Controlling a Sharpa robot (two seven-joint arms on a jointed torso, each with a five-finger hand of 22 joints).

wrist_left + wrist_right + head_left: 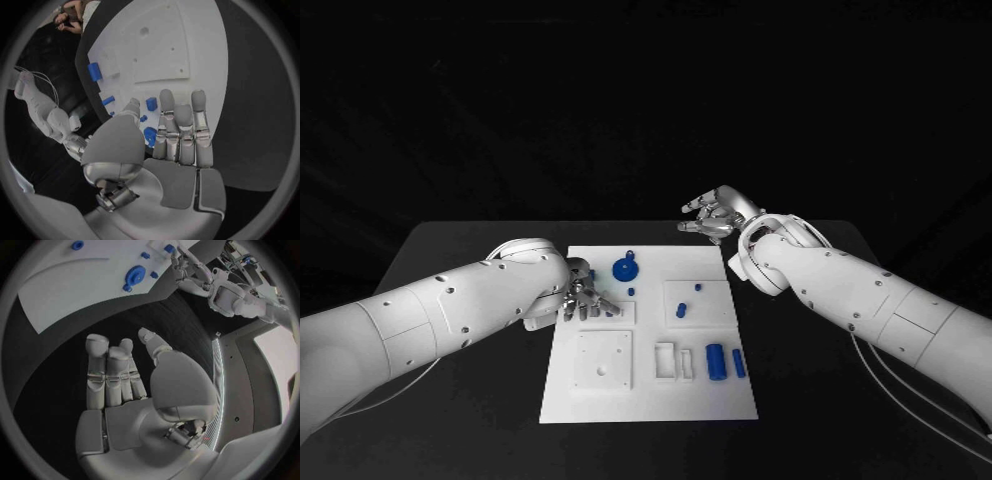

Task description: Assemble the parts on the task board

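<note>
The white task board [646, 400] lies in the middle of the black table. A round blue part [626, 269] sits near its far edge, with small blue parts [681, 309] toward the middle and two blue cylinders [717, 361] to the right. My left hand [584, 297] hovers over the board's far left area, fingers stretched out and holding nothing. In the left wrist view its fingers [181, 132] reach over small blue parts [151, 104]. My right hand [711, 217] is raised beyond the board's far right corner, empty; the right wrist view shows its fingers [112, 375] extended above the dark table.
A raised white square plate [604, 360] and white slotted blocks [675, 360] occupy the board's near half. Black table [459, 250] surrounds the board on all sides. The right wrist view shows the board [69, 290], the round blue part [134, 276] and my left hand [184, 267].
</note>
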